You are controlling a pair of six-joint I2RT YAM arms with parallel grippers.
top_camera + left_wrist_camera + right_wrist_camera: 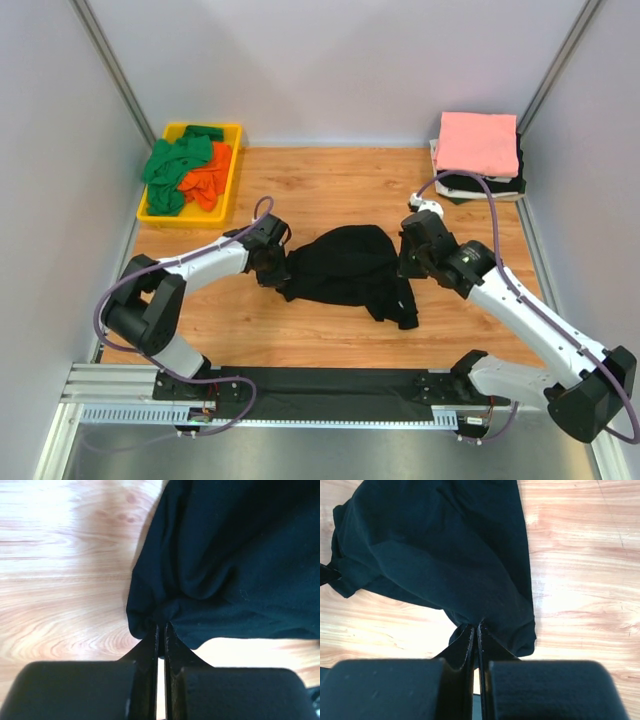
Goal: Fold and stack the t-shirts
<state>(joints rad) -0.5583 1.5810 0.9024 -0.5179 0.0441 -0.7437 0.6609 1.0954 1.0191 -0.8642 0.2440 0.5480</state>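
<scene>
A black t-shirt [350,268] lies bunched in the middle of the wooden table. My left gripper [279,268] is shut on its left edge; in the left wrist view the cloth [235,565] is pinched between the fingertips [161,630]. My right gripper [405,262] is shut on its right edge; in the right wrist view the cloth [445,550] hangs from the closed tips [476,629]. Green [172,165] and orange [208,180] t-shirts lie crumpled in a yellow tray. A folded pink t-shirt [478,142] tops a stack at the back right.
The yellow tray [236,160] stands at the back left by the wall. The stack under the pink shirt holds white and black folded cloth [480,186]. Grey walls close in the table on three sides. A black mat [330,380] lies along the near edge.
</scene>
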